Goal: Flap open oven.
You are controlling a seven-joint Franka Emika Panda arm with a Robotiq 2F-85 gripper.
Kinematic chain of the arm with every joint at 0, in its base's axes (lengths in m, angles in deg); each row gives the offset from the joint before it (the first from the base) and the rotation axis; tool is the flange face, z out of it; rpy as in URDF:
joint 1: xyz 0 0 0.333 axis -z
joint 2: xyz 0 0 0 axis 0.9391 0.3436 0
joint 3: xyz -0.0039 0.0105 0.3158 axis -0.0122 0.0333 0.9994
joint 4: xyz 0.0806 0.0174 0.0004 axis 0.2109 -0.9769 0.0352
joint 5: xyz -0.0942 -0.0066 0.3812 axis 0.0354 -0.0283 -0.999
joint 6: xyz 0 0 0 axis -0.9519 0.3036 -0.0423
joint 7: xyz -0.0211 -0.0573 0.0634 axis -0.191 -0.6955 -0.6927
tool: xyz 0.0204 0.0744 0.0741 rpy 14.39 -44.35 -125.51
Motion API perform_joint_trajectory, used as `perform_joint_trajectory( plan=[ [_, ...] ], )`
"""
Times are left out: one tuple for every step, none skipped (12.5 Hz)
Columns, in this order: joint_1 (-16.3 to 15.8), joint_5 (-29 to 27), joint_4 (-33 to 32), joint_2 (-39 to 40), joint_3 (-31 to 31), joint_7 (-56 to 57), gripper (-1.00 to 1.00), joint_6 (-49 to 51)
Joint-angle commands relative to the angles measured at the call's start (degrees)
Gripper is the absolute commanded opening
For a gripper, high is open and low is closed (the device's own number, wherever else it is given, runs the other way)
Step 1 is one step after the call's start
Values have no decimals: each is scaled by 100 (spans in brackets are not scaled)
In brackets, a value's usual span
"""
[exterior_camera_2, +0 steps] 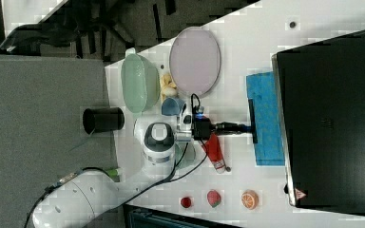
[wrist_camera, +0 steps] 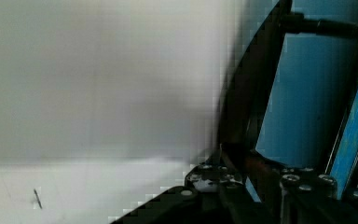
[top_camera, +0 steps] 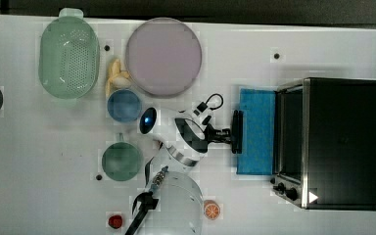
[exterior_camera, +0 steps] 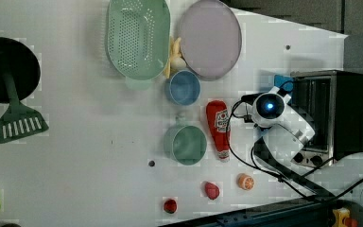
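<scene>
My gripper (top_camera: 233, 133) pinches the dark bar handle (top_camera: 237, 131) of the oven (top_camera: 342, 142), at the top view's right, its blue glass door (top_camera: 257, 131) flapped down nearly flat; pulling further could drag the oven or slip the handle free.
</scene>
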State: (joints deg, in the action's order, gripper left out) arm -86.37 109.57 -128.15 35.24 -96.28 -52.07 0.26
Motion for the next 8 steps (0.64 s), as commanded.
perform_joint_trajectory(
  plan=[
    [-48, -16, 208, -25, -143, -320, -65, -65],
    [-43, -36, 215, -87, -158, -320, -65, -151],
    [-35, -101, 212, -191, -176, -320, -65, -255],
    [-26, -203, 209, -342, -195, -320, -65, -354],
    [-9, -408, 205, -533, -209, -319, -65, -402],
    [10, -663, 203, -746, -211, -319, -65, -400],
    [24, -988, 204, -963, -212, -317, -65, -398],
    [42, -1357, 205, -1190, -212, -317, -65, -398]
  ],
)
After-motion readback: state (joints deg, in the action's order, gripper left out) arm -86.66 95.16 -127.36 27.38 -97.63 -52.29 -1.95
